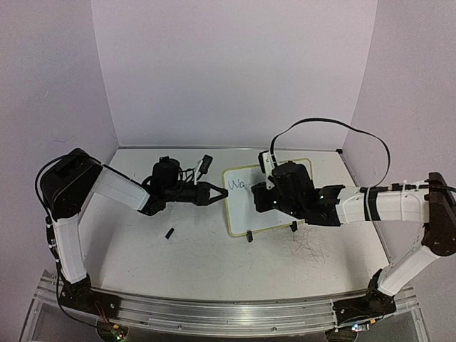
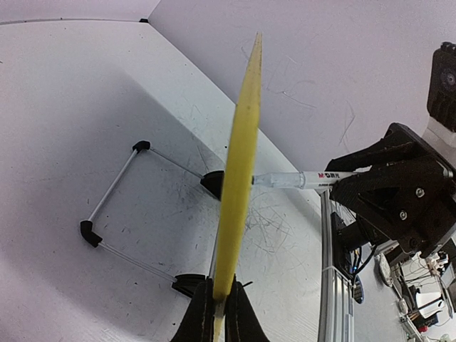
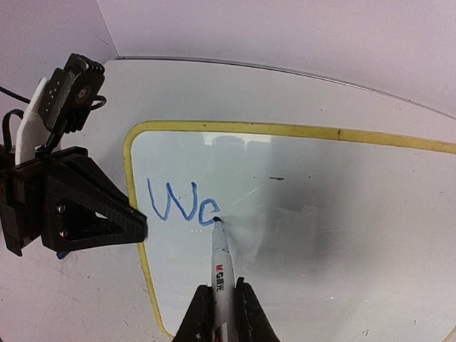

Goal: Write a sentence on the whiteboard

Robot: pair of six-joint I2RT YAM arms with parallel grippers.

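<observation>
The small white whiteboard with yellow frame (image 3: 342,235) stands propped on the grey tabletop (image 1: 142,242), its edge clamped in the left tool (image 2: 217,313). The right tool (image 3: 217,308) grips a white marker pen (image 3: 219,265) at the blue sentence (image 3: 178,203) "Wa". Too hard pressure may tip the board, spoiling letters.

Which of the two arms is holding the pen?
The right gripper: it pinches the pen, tip on the whiteboard; the left gripper clamps the board's edge.

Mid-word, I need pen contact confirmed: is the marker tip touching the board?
Touching. The right wrist view shows the marker tip sitting on the board at the end of the blue writing.
</observation>
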